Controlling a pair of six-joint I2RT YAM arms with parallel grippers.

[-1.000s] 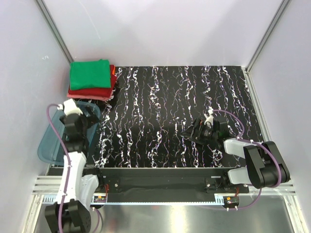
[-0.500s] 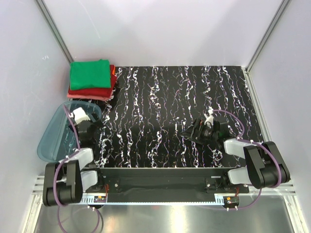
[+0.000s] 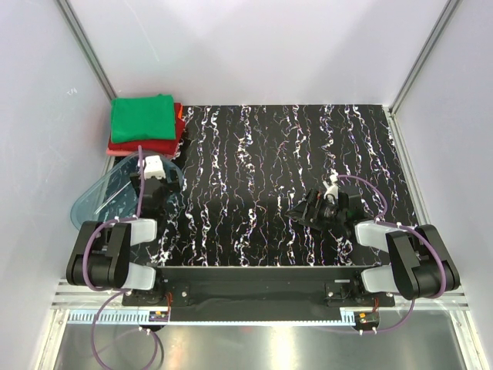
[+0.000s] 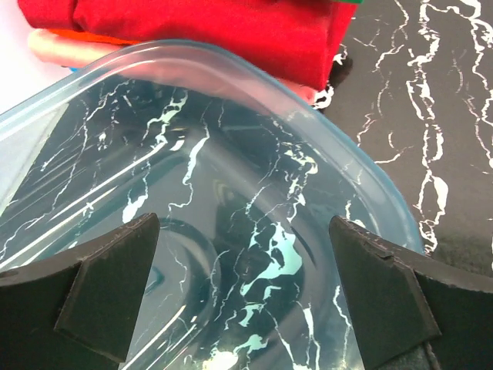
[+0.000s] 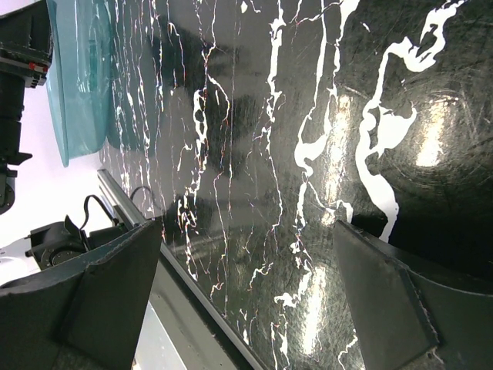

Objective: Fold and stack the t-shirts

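The t-shirts lie folded in a stack at the back left corner: a bright green one (image 3: 142, 117) on top, dark red ones (image 3: 150, 146) under it and a salmon-pink one (image 3: 115, 152) at the bottom. In the left wrist view the dark red cloth (image 4: 216, 31) and the pink edge (image 4: 69, 48) lie just beyond the tub's rim. My left gripper (image 3: 154, 179) (image 4: 245, 231) stands open over the tub, holding nothing. Low over the right half of the table, my right gripper (image 3: 304, 210) (image 5: 246, 231) is open and empty too.
A translucent blue plastic tub (image 3: 108, 199) (image 4: 231, 154) (image 5: 77, 77) sits at the left, its far rim close to the shirt stack. The black marbled table (image 3: 269, 154) (image 5: 269, 116) is walled in by white panels. A metal rail (image 3: 254, 320) runs along the near edge.
My left arm has dropped lower and shifted slightly right, over the back of the tub. The tub now sits further right and back. The right arm is unmoved.
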